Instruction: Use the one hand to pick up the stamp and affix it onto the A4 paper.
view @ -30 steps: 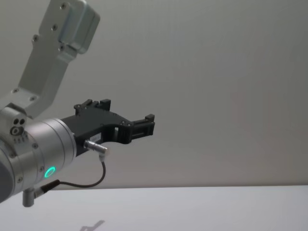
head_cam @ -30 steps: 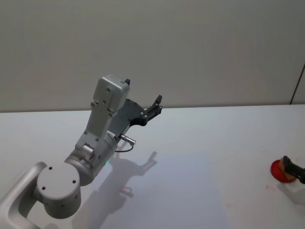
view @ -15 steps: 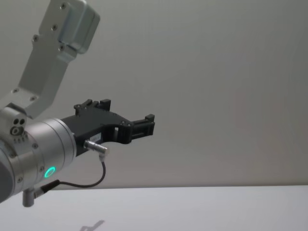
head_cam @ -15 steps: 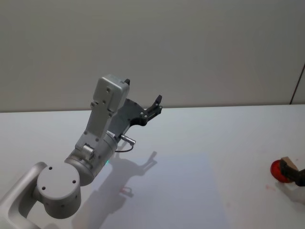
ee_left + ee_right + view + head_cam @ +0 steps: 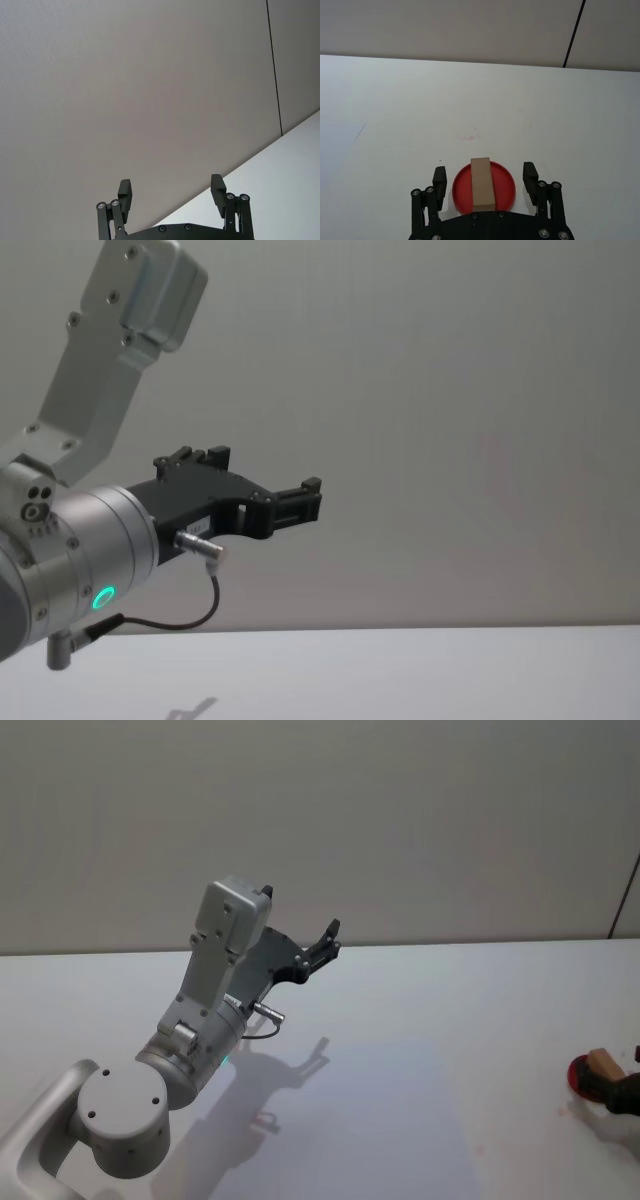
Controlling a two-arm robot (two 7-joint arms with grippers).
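Note:
The stamp (image 5: 482,184) is a small wooden block standing on a round red pad (image 5: 504,192) at the table's right edge, also seen in the head view as the stamp (image 5: 601,1063). My right gripper (image 5: 484,173) is open, one black finger on each side of the pad and neither touching the block; in the head view the right gripper (image 5: 627,1093) reaches in from the frame's edge, one finger in front of the stamp. The A4 paper (image 5: 400,1120) lies flat in the middle of the table, and its corner (image 5: 335,150) appears in the right wrist view. My left gripper (image 5: 171,187) hangs open in the air, well above the table.
The left arm (image 5: 215,990) is raised over the table's left side, its gripper (image 5: 310,495) pointing at the grey wall. Faint red marks (image 5: 469,137) stain the white table (image 5: 480,1000) beyond the pad.
In the head view the right gripper has come down lower, uncovering the top of the wooden stamp. The left arm has not moved.

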